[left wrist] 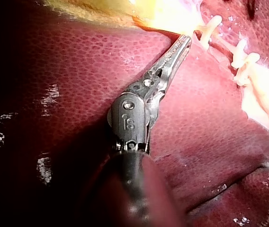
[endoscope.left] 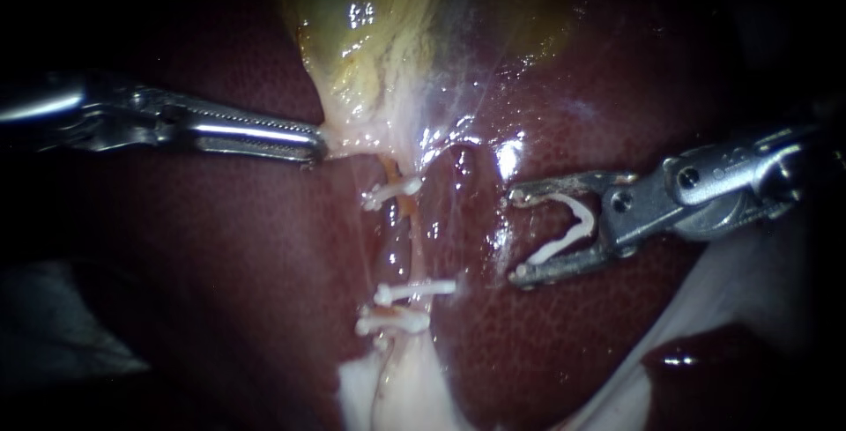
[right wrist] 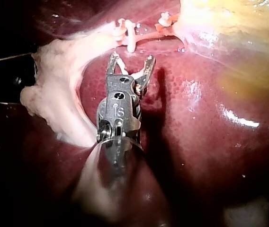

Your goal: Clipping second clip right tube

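Presently my right instrument (endoscope.left: 518, 235) hangs over the liver (endoscope.left: 546, 343) with its jaws spread wide, a leg of the open white clip (endoscope.left: 571, 226) seated against each. It sits beside the tube (endoscope.left: 407, 228) and clear of it. That tube carries three placed clips (endoscope.left: 414, 290), one high and two low, while my left instrument (endoscope.left: 315, 144) has its jaws clamped on the pale foot of the gallbladder (endoscope.left: 370, 52).

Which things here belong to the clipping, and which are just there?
Job: right instrument, white open clip held in its jaws; pale orange tube; left instrument gripping pale tissue.
Just there: three shut white clips; dark red liver; yellow gallbladder.
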Motion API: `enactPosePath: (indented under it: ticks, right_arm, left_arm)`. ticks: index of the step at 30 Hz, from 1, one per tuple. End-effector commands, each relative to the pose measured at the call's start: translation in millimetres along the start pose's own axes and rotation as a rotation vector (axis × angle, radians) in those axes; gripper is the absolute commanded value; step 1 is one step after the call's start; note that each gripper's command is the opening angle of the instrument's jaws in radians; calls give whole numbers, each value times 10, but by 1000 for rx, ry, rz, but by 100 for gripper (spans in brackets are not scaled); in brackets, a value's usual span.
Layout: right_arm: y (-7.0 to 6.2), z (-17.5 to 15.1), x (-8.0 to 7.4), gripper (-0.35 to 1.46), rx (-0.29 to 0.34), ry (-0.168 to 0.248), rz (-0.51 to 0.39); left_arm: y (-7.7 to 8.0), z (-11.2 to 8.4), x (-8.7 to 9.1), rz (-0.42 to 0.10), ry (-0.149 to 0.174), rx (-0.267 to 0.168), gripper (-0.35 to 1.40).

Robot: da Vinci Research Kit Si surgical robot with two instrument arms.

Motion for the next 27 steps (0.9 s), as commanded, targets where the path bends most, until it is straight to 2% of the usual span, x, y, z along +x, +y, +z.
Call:
enactPosePath:
  ticks: [1, 3, 6, 8, 10, 15, 23, 27]
  right_arm:
    - [0, 0, 0, 49, 0, 0, 0]
    - [0, 0, 0, 49, 0, 0, 0]
    - [0, 1, 1, 49, 0, 0, 0]
    - [0, 1, 1, 49, 0, -3, 0]
    - [1, 3, 2, 49, -1, 0, 1]
    - [2, 14, 7, 49, -10, 16, 11]
    - [14, 54, 7, 50, -19, 45, 187]
    - [24, 70, 2, 50, 14, 101, 313]
  left_arm:
    - [2, -5, 4, -2, 0, -3, -35]
    - [7, -18, 14, -8, -1, -10, -35]
    - [13, -40, 32, -19, 23, -10, -35]
    - [17, -53, 42, -8, 35, -9, -35]
    - [20, -60, 47, -5, 39, -3, -35]
    - [22, -59, 46, -5, 42, -1, -35]
    - [22, -57, 45, -4, 42, 0, -35]
    - [22, -56, 44, -3, 42, 1, -35]
